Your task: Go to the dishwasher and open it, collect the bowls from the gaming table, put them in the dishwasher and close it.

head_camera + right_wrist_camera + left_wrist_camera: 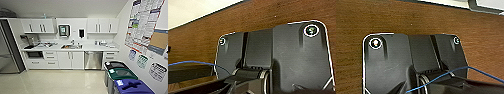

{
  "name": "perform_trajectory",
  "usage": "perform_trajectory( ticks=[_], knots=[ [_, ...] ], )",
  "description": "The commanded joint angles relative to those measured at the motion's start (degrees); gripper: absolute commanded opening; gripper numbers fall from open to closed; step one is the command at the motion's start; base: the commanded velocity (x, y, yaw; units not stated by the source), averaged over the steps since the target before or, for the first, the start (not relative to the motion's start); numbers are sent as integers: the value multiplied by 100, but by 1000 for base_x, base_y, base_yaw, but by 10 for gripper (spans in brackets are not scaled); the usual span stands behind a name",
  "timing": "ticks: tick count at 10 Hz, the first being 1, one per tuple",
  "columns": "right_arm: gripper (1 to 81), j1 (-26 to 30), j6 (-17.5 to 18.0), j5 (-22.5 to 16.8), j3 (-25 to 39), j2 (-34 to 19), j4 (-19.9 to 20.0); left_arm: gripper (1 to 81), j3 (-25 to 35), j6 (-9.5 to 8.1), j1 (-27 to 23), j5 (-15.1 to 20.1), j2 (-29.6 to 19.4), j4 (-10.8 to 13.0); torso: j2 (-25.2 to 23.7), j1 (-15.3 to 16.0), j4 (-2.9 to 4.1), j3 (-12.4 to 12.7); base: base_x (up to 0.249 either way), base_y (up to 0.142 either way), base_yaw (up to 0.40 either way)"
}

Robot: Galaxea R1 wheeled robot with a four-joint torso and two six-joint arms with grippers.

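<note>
facing a small kitchen. shiny dishwasher (93,60) shut, under the white counter (95,48), right of the sink (71,46). bins (125,81) near the right wall. cannot tell if grippers are apart or together.

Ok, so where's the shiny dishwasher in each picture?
Head view: the dishwasher is right of the middle, under the counter, between the white cabinet doors and the drawers, with its door shut.
Left wrist view: this camera faces a brown wooden surface instead.
Right wrist view: this one faces the wooden surface too.
Shared landmark: that wooden surface, in both wrist views.
</note>
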Motion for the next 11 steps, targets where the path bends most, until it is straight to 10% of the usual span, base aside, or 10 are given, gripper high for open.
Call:
perform_trajectory(
  ticks=[1,11],
  knots=[
    [811,316,-21,-270,109,-93,11,811,92,11,-352,307,-90,48,0,0,0,0,167,0,0],
    [811,316,-21,-279,109,-93,2,811,92,11,-352,325,-90,48,2,-2,0,0,120,0,0]
  ],
)
